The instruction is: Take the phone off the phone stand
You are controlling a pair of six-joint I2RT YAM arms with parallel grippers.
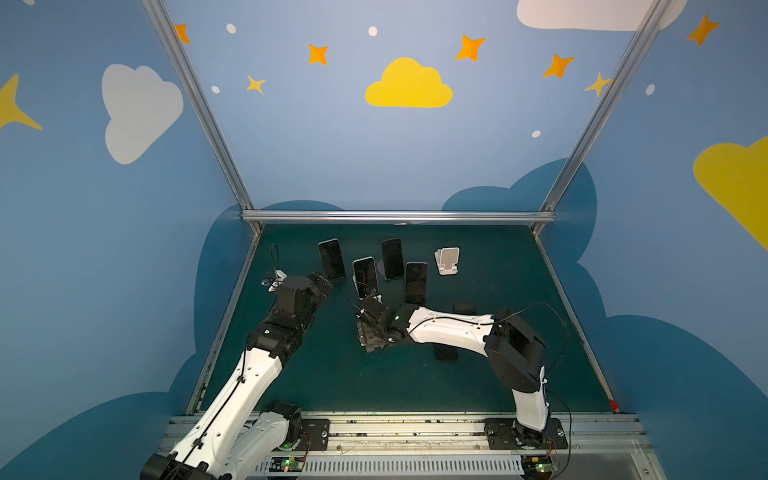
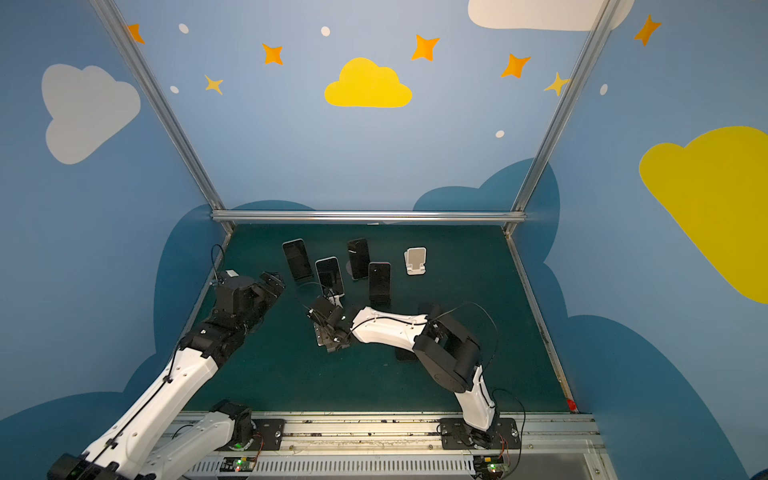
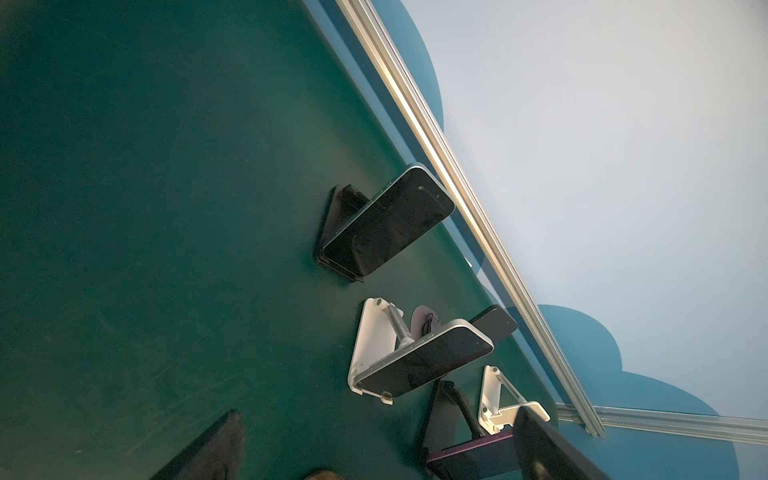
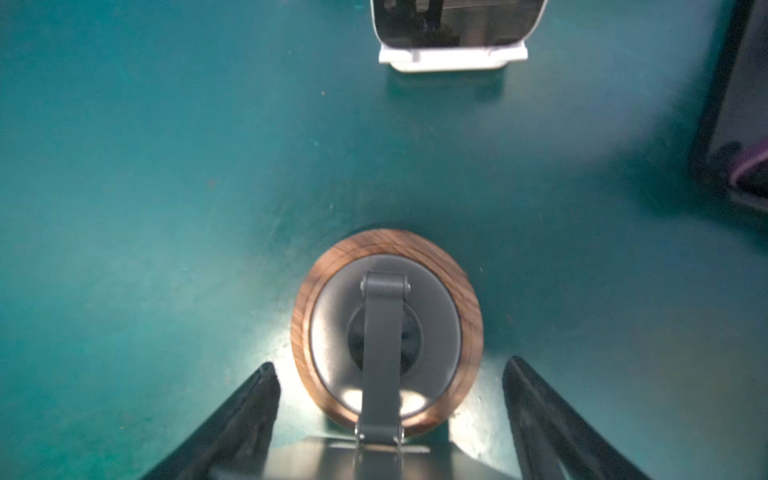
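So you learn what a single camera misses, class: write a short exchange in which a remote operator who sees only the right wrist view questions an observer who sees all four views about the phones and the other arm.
Operator: I see a wood-rimmed round stand below me and a white-edged phone ahead. How many phones are in stands?
Observer: Four in both top views: a leftmost phone, your white-edged one, a back phone and a purple-edged phone.
Operator: Where is the other arm working?
Observer: The left end effector is open, near the lower end of the leftmost phone.
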